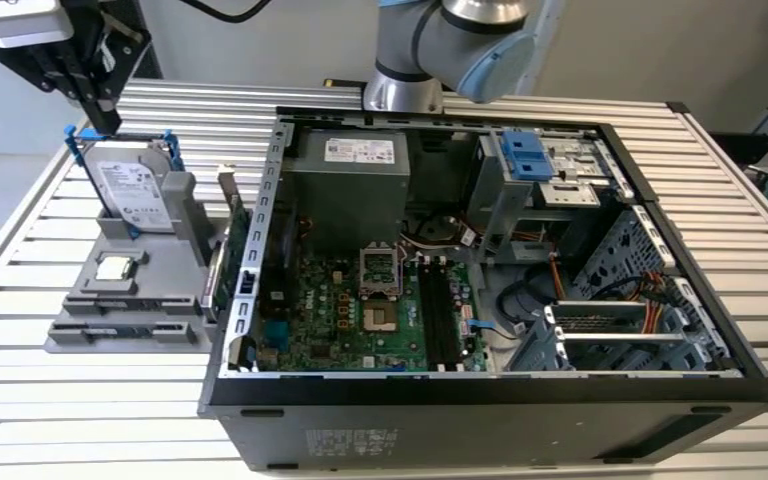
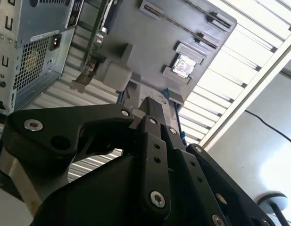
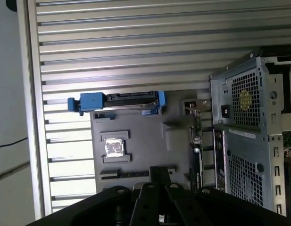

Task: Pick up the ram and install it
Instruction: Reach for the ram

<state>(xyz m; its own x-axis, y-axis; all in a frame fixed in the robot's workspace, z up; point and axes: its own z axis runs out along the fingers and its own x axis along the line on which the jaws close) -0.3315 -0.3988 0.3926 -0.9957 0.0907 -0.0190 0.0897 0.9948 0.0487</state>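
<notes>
My gripper (image 1: 104, 125) hangs above the back left corner of the grey parts holder (image 1: 84, 335), just over the blue-railed hard drive (image 1: 131, 185). Its black fingers meet at their tips in both wrist views (image 2: 152, 108) (image 3: 159, 170), shut with nothing held. A long dark strip that looks like the ram (image 1: 124, 327) stands on edge in the holder's front slot, also in the second wrist view (image 2: 180, 13). It lies well away from the gripper. The black memory slots (image 1: 444, 315) run beside the processor socket inside the open computer case (image 1: 491, 385).
A small silver processor chip (image 1: 115, 268) sits mid-holder. A green expansion card (image 1: 231, 255) stands between the holder and the case wall. The power supply (image 1: 357, 165) and drive cage (image 1: 544, 165) fill the case's back. All rest on a slatted metal table (image 1: 91, 410).
</notes>
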